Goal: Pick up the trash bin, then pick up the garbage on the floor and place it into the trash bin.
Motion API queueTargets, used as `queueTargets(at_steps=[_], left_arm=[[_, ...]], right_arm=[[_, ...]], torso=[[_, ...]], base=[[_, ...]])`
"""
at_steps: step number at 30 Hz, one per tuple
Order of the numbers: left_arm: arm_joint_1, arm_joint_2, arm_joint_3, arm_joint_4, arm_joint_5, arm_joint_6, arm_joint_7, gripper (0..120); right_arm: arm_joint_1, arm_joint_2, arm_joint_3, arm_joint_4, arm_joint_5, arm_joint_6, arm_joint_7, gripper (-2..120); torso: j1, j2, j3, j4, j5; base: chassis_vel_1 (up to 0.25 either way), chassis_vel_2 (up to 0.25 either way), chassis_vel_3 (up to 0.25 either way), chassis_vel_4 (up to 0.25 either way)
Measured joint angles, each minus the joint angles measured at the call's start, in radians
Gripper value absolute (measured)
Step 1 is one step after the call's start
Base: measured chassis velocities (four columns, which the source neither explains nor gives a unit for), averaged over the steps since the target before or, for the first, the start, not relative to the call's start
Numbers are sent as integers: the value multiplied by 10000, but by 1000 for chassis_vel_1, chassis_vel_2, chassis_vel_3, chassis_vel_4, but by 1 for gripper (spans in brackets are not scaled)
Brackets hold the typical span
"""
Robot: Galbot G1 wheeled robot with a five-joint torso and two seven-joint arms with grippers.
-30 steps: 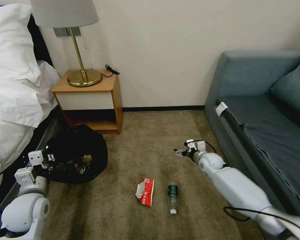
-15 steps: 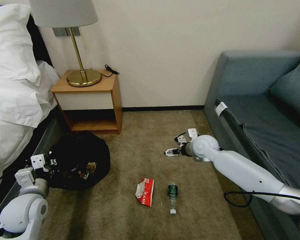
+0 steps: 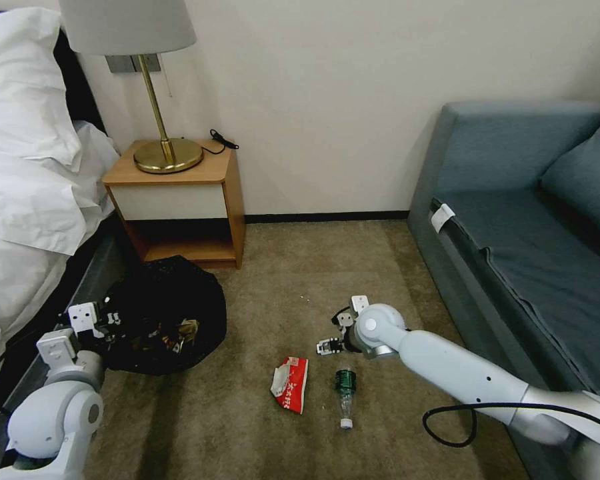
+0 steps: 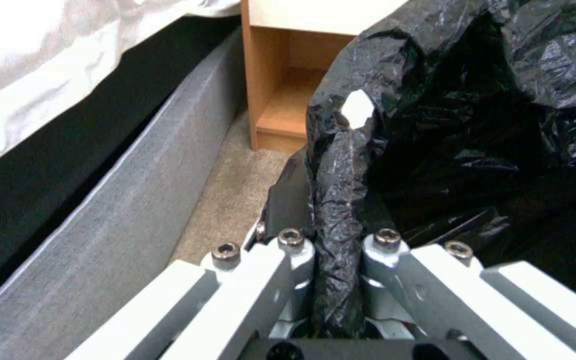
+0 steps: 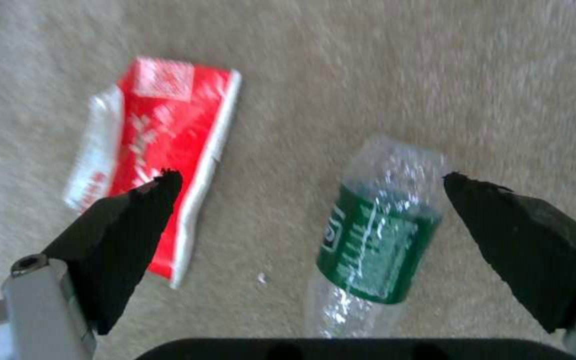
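Black bag plastic is pinched tight in the left claw (image 4: 331, 260), keeping the trash bin (image 3: 163, 317) beside the bed within reach. The right claw (image 5: 315, 250), spread wide, hangs above the bottle (image 5: 375, 245) and red wrapper (image 5: 151, 155) on the carpet, seemingly lining up a grab.

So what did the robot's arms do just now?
The right gripper swung in from near the sofa, down toward the small clear green-labelled bottle, jaws open. The left gripper stays clamped on the black-lined trash bin. Bottle and red-and-white wrapper haven't moved.
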Motion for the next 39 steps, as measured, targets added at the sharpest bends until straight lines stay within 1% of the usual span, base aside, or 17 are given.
queueTargets(at_steps=[9, 12, 22, 24, 34, 35, 36, 37, 38, 39], left_arm=[[4, -60, 29, 1, 91, -99, 5, 3], [54, -91, 29, 8, 113, -165, 15, 3], [131, -63, 20, 86, 116, -336, 52, 3], [155, -62, 17, 123, 115, -399, 60, 3], [156, -59, 0, 190, 102, -459, 69, 3], [148, -64, 0, 206, 102, -463, 71, 3], [137, -68, 0, 221, 101, -467, 70, 3], [129, -73, 5, 228, 101, -469, 71, 3], [129, -73, 5, 228, 101, -469, 71, 3], [125, -81, 23, 232, 101, -472, 73, 3]], right_arm=[[-336, 33, 45, -451, -553, 17, -183, 100], [-523, 199, 69, -701, -842, 21, -324, 100], [-807, 410, 75, -1229, -1489, 28, -685, 100], [-876, 528, 99, -1539, -1697, 30, -846, 100], [-971, 857, 75, -2099, -2146, 33, -1169, 100], [-1006, 889, 77, -2172, -2235, 33, -1278, 99], [-1042, 899, 84, -2233, -2324, 33, -1388, 95], [-1063, 898, 92, -2262, -2364, 33, -1437, 93], [-1063, 898, 92, -2262, -2364, 33, -1437, 93], [-1087, 886, 111, -2279, -2398, 33, -1487, 88]], torso=[[0, 0, -1, 0, -2], [0, -1, -1, 1, 0], [0, 0, 0, 1, 0], [1, 0, 0, 0, 0], [1, 0, 0, 1, 0], [0, 0, 0, 2, 0], [0, 0, 0, 1, 0], [0, -1, 0, 1, 0], [0, -1, 0, 1, 0], [1, 0, 0, 1, 0]], base=[[0, 0, 0, 0], [0, 0, 0, 0], [0, 0, 0, 0], [0, 0, 0, 0], [0, 0, 0, 0], [0, 0, 0, 0], [0, 0, 0, 0], [0, 0, 0, 0], [0, 0, 0, 0], [0, 0, 0, 0]])
